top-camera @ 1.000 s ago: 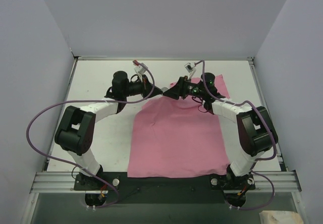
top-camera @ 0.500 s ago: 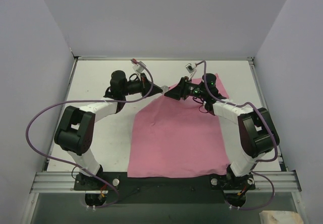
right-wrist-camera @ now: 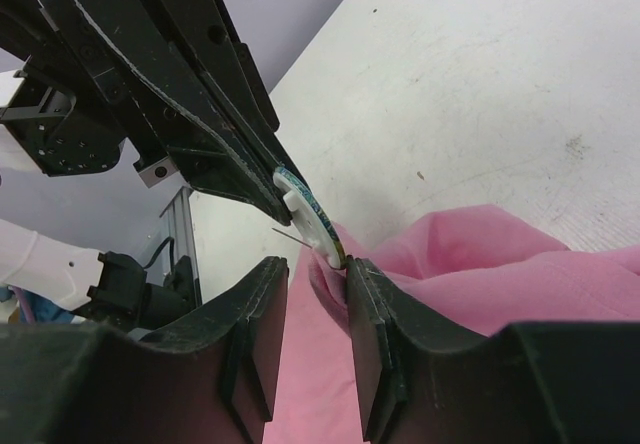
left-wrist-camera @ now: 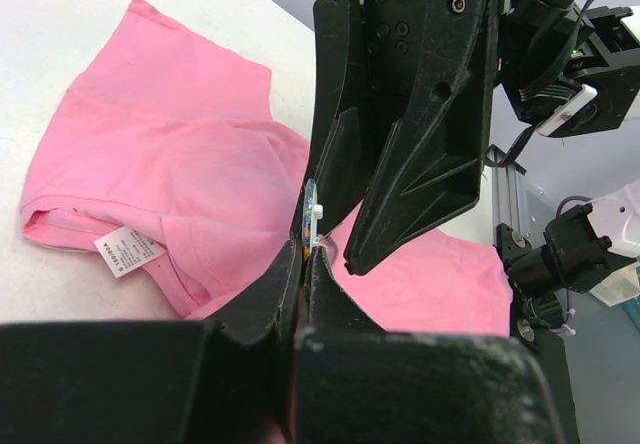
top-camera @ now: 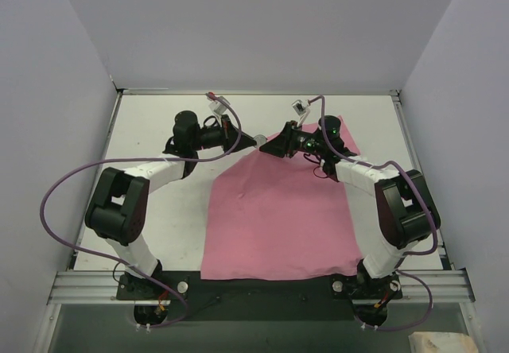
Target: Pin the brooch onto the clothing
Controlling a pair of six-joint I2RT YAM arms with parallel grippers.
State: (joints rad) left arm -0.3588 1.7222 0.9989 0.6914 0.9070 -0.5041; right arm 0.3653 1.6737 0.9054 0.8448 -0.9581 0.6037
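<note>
Brooch [right-wrist-camera: 305,216], probably stiff and light, clamped by its rim in the left gripper [left-wrist-camera: 303,262]. The right gripper [right-wrist-camera: 318,286] is part open at a limp shirt [top-camera: 278,210] fold just below the brooch.

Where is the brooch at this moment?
In the right wrist view, the brooch sits just left of centre, pinched in the left hand and touching a raised fold of the pink clothing.

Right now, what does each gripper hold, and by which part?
The left gripper pinches the tiny round green-rimmed brooch by its edge. The right gripper does not grip the pink fabric T-shirt.
</note>
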